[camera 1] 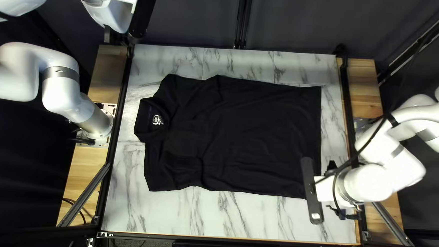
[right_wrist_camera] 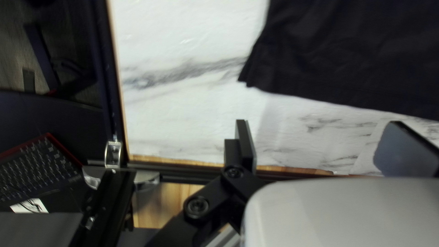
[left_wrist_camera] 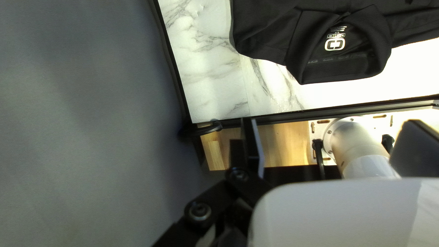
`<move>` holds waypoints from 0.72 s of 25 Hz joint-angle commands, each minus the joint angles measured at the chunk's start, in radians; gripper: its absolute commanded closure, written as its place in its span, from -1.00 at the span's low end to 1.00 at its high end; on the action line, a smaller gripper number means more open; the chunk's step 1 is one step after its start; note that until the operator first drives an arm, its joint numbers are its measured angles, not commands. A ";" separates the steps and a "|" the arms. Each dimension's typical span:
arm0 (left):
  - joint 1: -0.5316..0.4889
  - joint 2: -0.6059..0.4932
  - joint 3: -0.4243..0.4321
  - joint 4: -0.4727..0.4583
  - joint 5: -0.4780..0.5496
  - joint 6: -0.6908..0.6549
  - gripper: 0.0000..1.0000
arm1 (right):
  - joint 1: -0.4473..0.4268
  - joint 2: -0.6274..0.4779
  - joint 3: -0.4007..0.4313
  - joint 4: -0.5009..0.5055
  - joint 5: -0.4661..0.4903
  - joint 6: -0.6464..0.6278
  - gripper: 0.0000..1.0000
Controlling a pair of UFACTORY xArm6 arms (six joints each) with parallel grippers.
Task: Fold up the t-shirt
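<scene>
- My left gripper (left_wrist_camera: 334,146) is raised by the left end of the marble-look table (camera 1: 239,215), its jaws spread wide with nothing pinched; the black polo shirt (camera 1: 259,135) lies ahead of it, collar (camera 1: 142,119) end nearest, well outside the jaws
- That collar looks like the stiffest part, doubled and folded over, so I'd expect it to hold its shape and make a thick bite; I'd leave it alone for the first fold
- The far sleeve (camera 1: 191,89) and near sleeve (camera 1: 179,174) look soft and loosely creased, likely to ruck up if I drag them; each wants a shallow pinch at its outer edge
- The body spreads flat across the middle of the table, thin, light and floppy by the look of it, perhaps a little slippery; nothing there should break, but one hold alone would let it sag, so I'd take two spaced points on an edge
- At the right, the hem (camera 1: 317,123) gives me a clean single edge, and its near corner (right_wrist_camera: 256,77) seems my best hold
- My right gripper (right_wrist_camera: 325,144) has its jaws parted and empty too; that corner lies just ahead of them, not between them
</scene>
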 commanded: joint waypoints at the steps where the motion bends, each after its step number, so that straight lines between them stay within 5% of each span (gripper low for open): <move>1: 0.000 0.000 0.000 0.000 0.000 0.000 -1.00 | 0.000 0.000 0.000 0.000 0.000 -0.001 -1.00; 3: 0.000 0.000 0.000 0.000 0.000 0.000 -1.00 | 0.000 0.000 0.000 0.000 0.000 -0.001 -1.00; 7: 0.000 0.000 0.000 0.000 0.000 0.000 -1.00 | -0.061 0.023 -0.007 0.015 -0.005 -0.368 -1.00; 12: 0.000 0.000 0.000 0.000 0.000 0.000 -1.00 | -0.022 0.231 -0.201 0.000 0.080 -0.779 -1.00; 18: 0.000 0.000 0.000 0.000 0.000 0.000 -1.00 | -0.006 0.222 -0.202 -0.011 0.121 -0.795 -1.00</move>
